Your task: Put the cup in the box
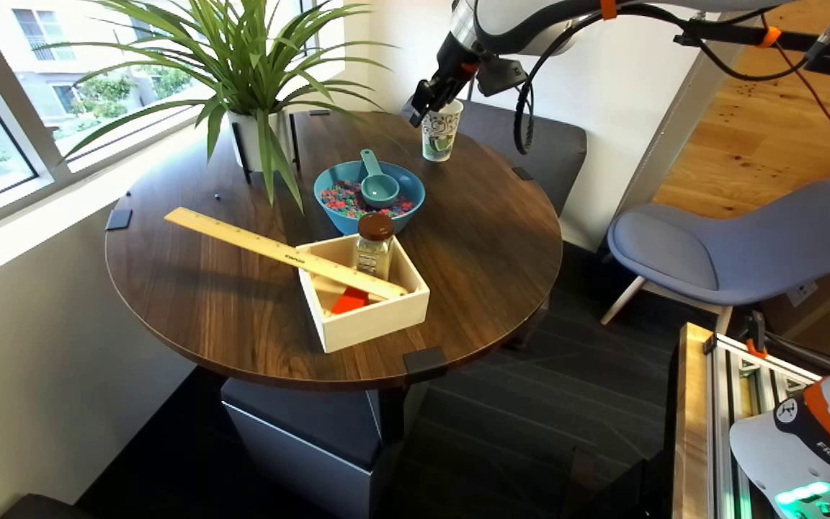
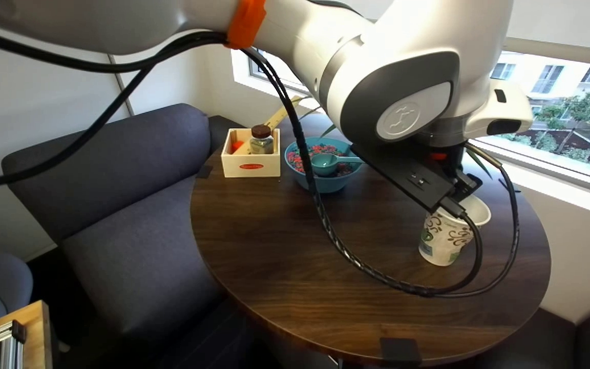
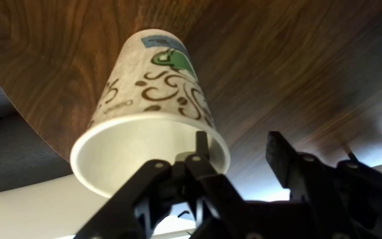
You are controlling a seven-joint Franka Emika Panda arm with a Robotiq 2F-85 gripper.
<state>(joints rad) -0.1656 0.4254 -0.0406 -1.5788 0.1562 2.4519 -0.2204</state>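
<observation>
The cup (image 1: 441,135), white with a brown and green print, stands on the round table in both exterior views (image 2: 441,241). In the wrist view the cup (image 3: 154,86) shows its mouth toward the camera. My gripper (image 3: 237,139) is open at the cup's rim: one finger shows over or inside the mouth, the other is outside, apart from the wall. The gripper (image 1: 421,108) is at the cup's top in an exterior view. The pale wooden box (image 1: 379,324) sits near the table's edge, away from the cup; it also shows in an exterior view (image 2: 269,166).
A brown-lidded jar (image 1: 373,252) and a red piece (image 1: 350,300) are in the box. A wooden ruler (image 1: 256,243) lies across the box and sticks out. A blue bowl (image 1: 328,205) with a teal scoop (image 1: 379,189) stands between box and cup. A potted plant (image 1: 256,144) stands by the window.
</observation>
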